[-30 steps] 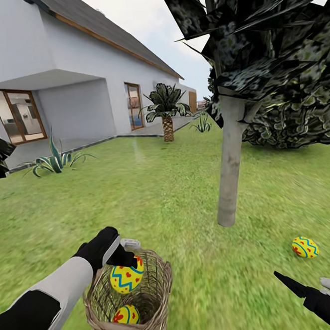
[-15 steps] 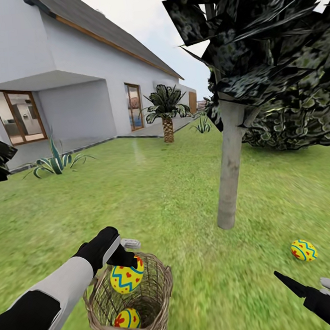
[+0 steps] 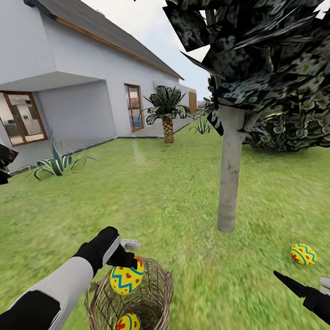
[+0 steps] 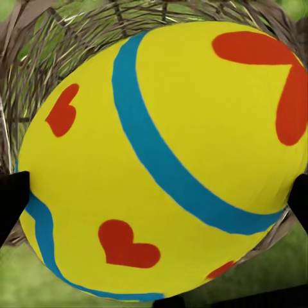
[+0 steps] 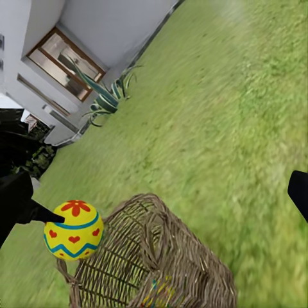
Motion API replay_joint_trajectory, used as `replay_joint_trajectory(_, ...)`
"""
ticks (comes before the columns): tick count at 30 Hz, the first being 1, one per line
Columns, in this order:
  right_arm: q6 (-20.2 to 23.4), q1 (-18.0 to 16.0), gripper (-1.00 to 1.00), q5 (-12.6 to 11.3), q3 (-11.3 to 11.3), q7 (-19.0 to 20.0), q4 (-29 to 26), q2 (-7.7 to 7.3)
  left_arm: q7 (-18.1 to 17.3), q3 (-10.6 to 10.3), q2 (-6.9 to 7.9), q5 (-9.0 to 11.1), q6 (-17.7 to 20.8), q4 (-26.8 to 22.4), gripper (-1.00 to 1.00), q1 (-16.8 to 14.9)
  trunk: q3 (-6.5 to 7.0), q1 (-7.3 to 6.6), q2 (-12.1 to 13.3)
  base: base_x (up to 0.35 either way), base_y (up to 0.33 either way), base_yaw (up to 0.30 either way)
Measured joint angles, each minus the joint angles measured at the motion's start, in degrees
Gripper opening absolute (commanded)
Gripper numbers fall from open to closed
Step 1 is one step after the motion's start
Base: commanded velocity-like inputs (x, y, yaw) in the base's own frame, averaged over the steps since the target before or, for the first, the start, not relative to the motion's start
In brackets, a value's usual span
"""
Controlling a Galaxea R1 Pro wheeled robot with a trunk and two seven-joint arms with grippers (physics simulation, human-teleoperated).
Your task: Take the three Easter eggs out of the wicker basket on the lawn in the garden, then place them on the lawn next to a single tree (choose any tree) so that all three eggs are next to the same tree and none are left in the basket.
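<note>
My left gripper (image 3: 125, 268) is shut on a yellow Easter egg (image 3: 127, 279) with blue zigzags and red hearts, held just above the rim of the wicker basket (image 3: 156, 296). The left wrist view shows that egg (image 4: 160, 160) close up between the dark fingertips. A second egg (image 3: 128, 324) lies in the bottom of the basket. Another egg (image 3: 303, 254) rests on the lawn (image 3: 152, 196), right of the tree's pale grey trunk (image 3: 230, 174). My right gripper (image 3: 310, 282) hangs open near that egg, holding nothing. In the right wrist view I see the held egg (image 5: 74, 229) and the basket (image 5: 160, 256).
A white house (image 3: 51, 70) with glass doors stands at the back left. A spiky striped plant (image 3: 54, 162) grows by the paving and a short palm (image 3: 166, 110) farther back. The tree's dark crown (image 3: 265, 51) overhangs at the upper right. Open grass lies between basket and trunk.
The whole picture has shifted down slightly, so the camera moved. The held egg sits a little higher over the basket's rim than before. The right gripper has not moved.
</note>
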Motion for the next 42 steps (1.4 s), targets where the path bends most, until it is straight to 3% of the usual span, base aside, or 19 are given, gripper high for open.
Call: replay_joint_trajectory(42,-0.1,0.0,1.0,0.7,0.1,-0.4,0.2,0.07,0.1,-0.2,-0.16,0.0,0.0,-0.1,-1.0,0.2,7.54,-9.23,16.8,0.0,0.0,0.0)
